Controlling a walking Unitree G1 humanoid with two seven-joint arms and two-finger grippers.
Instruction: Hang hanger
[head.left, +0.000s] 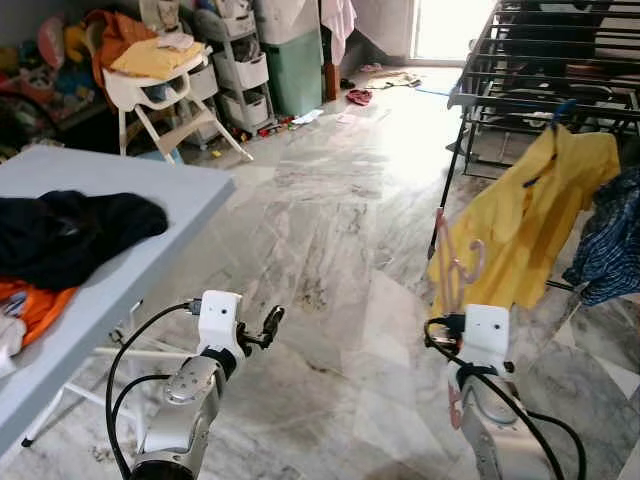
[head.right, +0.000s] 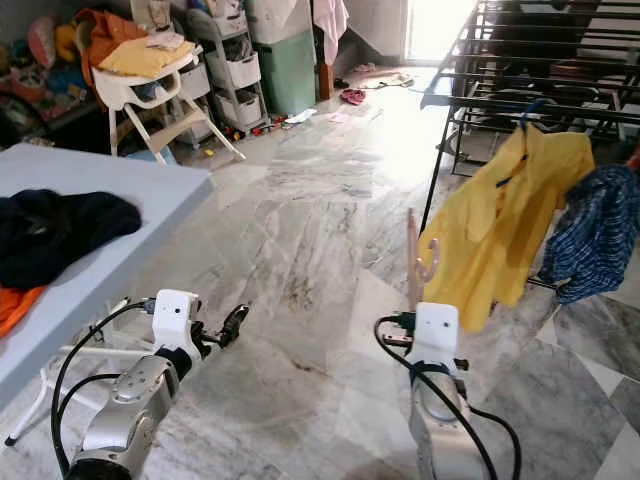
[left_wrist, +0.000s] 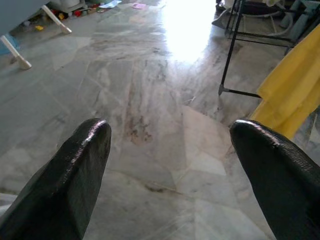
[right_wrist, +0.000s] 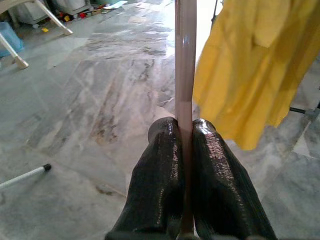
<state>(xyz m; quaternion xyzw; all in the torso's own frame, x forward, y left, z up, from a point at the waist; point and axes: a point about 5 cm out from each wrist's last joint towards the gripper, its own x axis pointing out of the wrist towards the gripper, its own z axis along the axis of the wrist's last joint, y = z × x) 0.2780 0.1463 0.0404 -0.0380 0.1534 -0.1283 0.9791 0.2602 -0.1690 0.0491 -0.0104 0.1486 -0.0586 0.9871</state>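
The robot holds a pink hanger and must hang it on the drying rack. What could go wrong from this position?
1. The right gripper pinches the pink hanger on one thin bar only, so it may twist or slip during the lift.
2. The yellow shirt hangs on the drying rack directly ahead; the hook could snag the cloth instead of reaching a rail.
3. The left gripper is open and empty, so nothing steadies the hanger.

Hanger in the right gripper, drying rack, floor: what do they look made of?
Hanger: likely plastic, smooth pinkish-beige, a faint sheen along the bar the right gripper is clamped on.
Drying rack: looks like thin dark-coated metal tubing with slim straight rails.
Floor: polished stone-look tile, probably marble; grey veining, strong window glare.
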